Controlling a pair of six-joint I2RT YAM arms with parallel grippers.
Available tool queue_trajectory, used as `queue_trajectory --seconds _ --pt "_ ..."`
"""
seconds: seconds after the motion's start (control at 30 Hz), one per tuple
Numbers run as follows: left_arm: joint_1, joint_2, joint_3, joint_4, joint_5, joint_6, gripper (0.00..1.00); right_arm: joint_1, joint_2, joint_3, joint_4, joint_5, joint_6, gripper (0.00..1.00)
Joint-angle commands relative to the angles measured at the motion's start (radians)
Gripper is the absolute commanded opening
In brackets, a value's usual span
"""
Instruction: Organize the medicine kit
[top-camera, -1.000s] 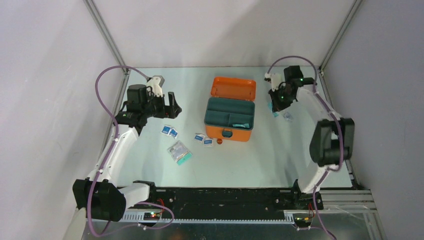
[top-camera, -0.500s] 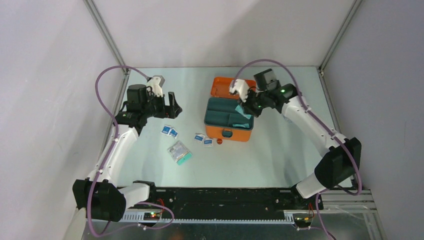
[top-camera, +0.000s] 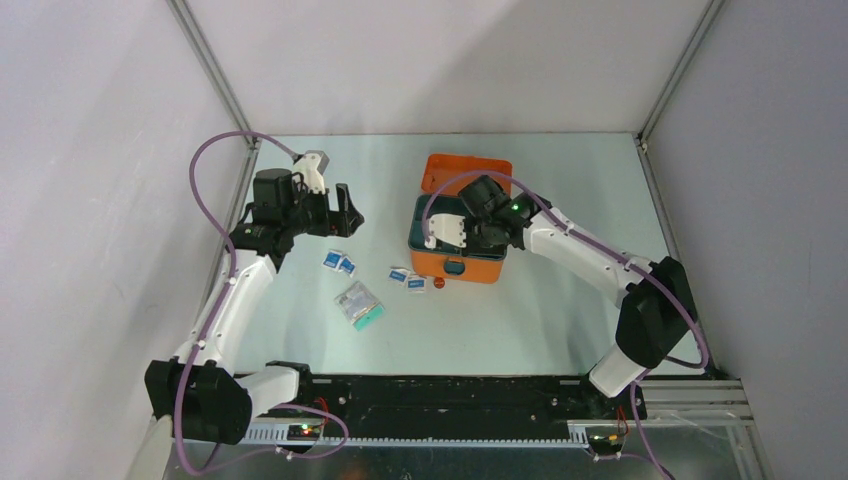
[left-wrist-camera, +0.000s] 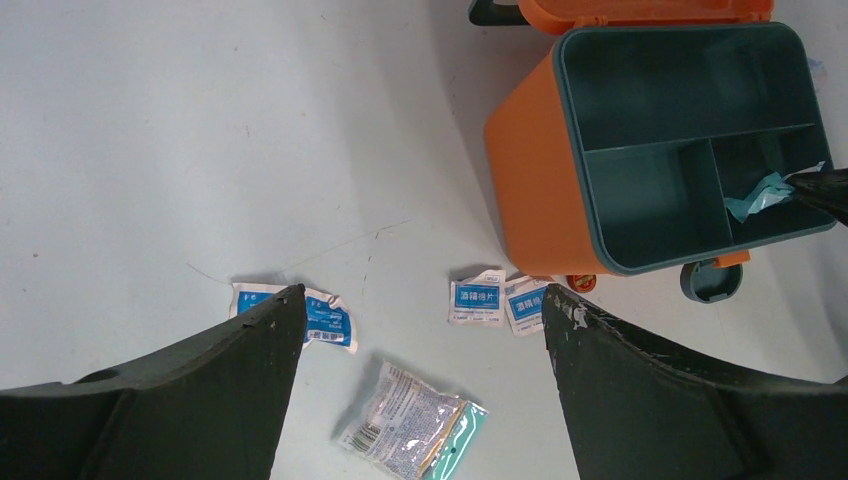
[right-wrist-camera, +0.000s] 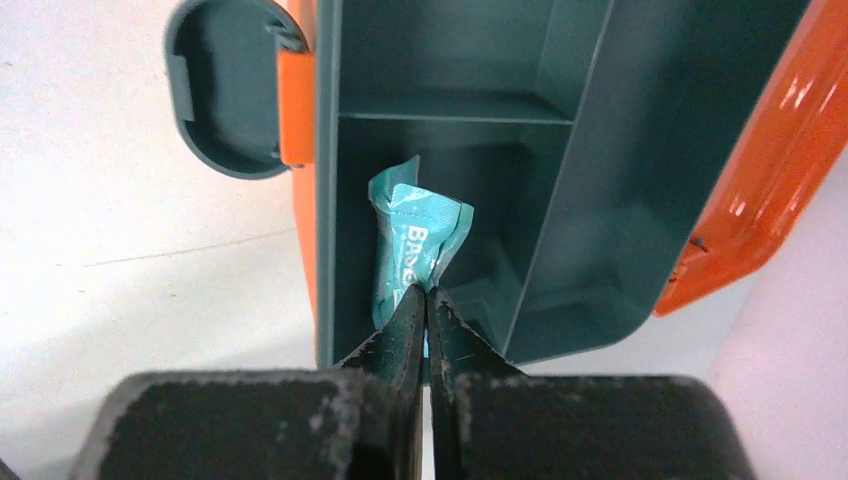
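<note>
The medicine kit (top-camera: 459, 225) sits in the middle of the worktop (top-camera: 560, 300), and we use it as our landmark. It is an orange box with its lid (top-camera: 467, 172) thrown open toward the back, so the dark teal tray (left-wrist-camera: 690, 165) inside shows.

Our right tool (right-wrist-camera: 427, 305) hangs over the kit, its two fingers pressed together on a teal packet (right-wrist-camera: 410, 250). The packet droops into the front compartment of the tray, next to the latch (right-wrist-camera: 222, 85). It looks soft, thin and light (a little crinkly bag, we think), so a pinch at one end is enough to hold it.

Our left tool (top-camera: 335, 212) waits well to the left of the kit with its fingers spread wide and nothing between them.

The kit itself looks like stiff, smooth plastic. We judge it light while nearly empty, so a bump could slide it. The front latch or a side wall seems the best place to hold it.

The tray walls are close around the packet, so we should go straight up and down there. In front and to the left of the kit lie small blue and white packets (left-wrist-camera: 497, 300) and a clear bag (left-wrist-camera: 415, 420), with bare worktop around them for reaching.
</note>
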Motion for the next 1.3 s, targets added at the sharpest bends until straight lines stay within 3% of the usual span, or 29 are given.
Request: queue_trajectory --seconds 0.0,0.5,0.73,0.87,1.03,1.13,1.2,1.27 --pt "0.008 -0.023 -0.014 0.031 0.010 -0.008 0.92 0.008 -0.001 -0.002 0.019 0.101 -0.055 0.03" --pt "0.008 -0.016 -0.019 0.036 0.010 -0.006 0.92 0.000 -0.008 -0.027 0.026 0.097 -0.044 0.14" --pt "0.008 -0.011 -0.019 0.038 0.010 -0.006 0.92 -0.003 -0.010 -0.027 0.000 0.044 -0.019 0.15" --pt "0.007 -0.007 -0.016 0.038 0.011 -0.006 0.92 -0.036 -0.052 -0.022 0.078 0.048 0.051 0.14" --pt "0.008 -0.003 -0.016 0.039 0.010 -0.009 0.92 -0.215 -0.142 -0.019 0.339 0.051 0.347 0.16" --pt "0.007 -0.001 -0.017 0.040 0.010 -0.009 0.92 -0.428 -0.146 -0.024 0.400 -0.039 0.589 0.44" --pt "0.007 0.000 -0.016 0.040 0.014 -0.010 0.92 -0.565 -0.104 -0.017 0.406 -0.133 0.702 0.52" --pt "0.008 0.001 -0.016 0.041 0.018 -0.011 0.92 -0.657 -0.019 0.016 0.356 -0.184 0.752 0.54"
